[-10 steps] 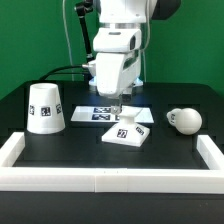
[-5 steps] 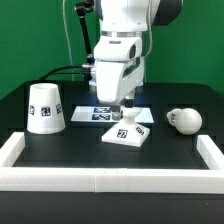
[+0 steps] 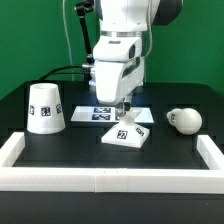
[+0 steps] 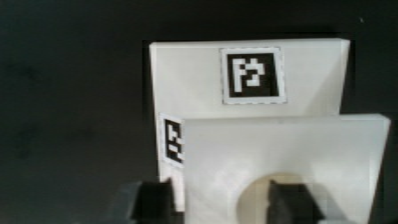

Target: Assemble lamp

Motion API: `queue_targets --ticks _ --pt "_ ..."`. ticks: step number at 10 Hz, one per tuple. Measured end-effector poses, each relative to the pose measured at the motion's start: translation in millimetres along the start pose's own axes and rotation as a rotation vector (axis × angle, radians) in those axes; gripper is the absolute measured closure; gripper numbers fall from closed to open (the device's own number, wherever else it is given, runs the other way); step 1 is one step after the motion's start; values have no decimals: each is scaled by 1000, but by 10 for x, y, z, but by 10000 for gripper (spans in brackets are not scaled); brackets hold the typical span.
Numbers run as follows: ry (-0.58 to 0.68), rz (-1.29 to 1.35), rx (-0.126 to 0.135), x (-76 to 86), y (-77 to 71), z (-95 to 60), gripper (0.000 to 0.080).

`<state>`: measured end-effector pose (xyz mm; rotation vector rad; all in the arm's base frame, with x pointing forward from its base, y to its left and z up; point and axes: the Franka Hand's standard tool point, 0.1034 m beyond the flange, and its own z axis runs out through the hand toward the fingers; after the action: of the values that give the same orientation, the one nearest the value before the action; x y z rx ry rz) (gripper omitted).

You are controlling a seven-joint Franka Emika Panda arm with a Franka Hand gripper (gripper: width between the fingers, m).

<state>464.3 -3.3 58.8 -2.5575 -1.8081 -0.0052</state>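
Directly beneath the two-finger gripper [image 3: 121,104] lies the flat square matte white lamp base [image 3: 126,132], so grasping it looks like the step in hand; the jaws are parted. Next, the gripper must clamp the base's raised neck. Against 1 second ago, the gripper sits in about the same place in the exterior view; the base is unmoved.
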Motion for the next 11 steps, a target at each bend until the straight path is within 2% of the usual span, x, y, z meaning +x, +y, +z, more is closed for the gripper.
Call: queue_targets --ticks 1,2,4,6,8,9,10,11 --pt "2 0 -5 4 15 -13 699" --pt "1 1 -4 1 12 -9 769" --pt "1 1 -4 0 13 -9 793" --pt "1 0 -4 -1 13 -19 797" --pt "3 -6 -19 11 2 -128 797" --pt "2 -9 -22 7 -42 -158 704" --pt "0 -18 -21 -16 -105 -174 567" --pt "0 -19 -20 -25 -133 -170 567"
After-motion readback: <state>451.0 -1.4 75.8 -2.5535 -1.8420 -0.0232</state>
